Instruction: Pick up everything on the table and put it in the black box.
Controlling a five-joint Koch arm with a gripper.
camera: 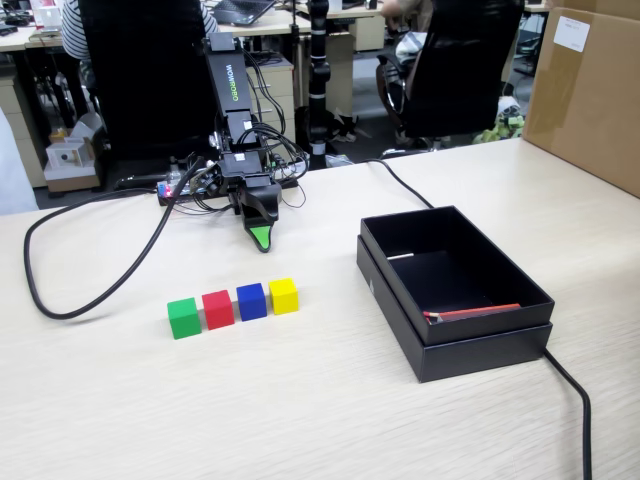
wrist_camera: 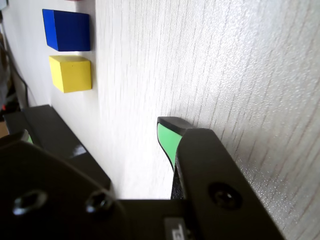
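Gripper [camera: 262, 240]: tip lowered to the table, far of the cubes, holding nothing; only one green-padded jaw shows in each view, so its opening cannot be told.

Cubes: a row nearer than the gripper, left to right in the fixed view: green [camera: 183, 318], red [camera: 217, 309], blue [camera: 251, 301], yellow [camera: 284, 296]. They look light, rigid and smooth-faced; pinch across opposite flat sides.

Box [camera: 480, 345]: right of the row, well apart, open, a red stick [camera: 472, 313] inside.
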